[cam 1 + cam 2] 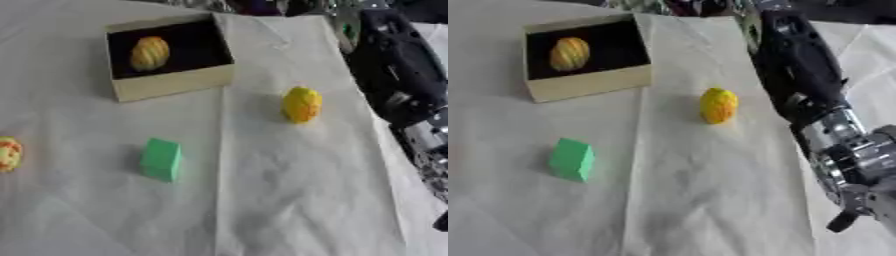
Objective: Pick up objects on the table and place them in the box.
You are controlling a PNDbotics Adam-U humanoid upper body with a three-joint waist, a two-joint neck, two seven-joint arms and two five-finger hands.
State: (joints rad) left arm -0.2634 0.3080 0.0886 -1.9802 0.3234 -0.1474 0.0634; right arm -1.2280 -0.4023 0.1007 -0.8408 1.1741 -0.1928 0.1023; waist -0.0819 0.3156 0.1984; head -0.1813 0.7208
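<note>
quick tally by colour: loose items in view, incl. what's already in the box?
Yellow-orange striped, in the box: 1
Yellow, on the table: 1
Green block: 1
Orange-yellow, at the left edge: 1
Total: 4

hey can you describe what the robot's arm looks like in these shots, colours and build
Only the right arm shows, along the right side. Its upper section is a bulky black shell with smooth rounded panels. Lower down it becomes silver metal joints with ribbed, machined-looking segments. A small dark rounded tip pokes out near the bottom; the hand itself cannot be made out.
</note>
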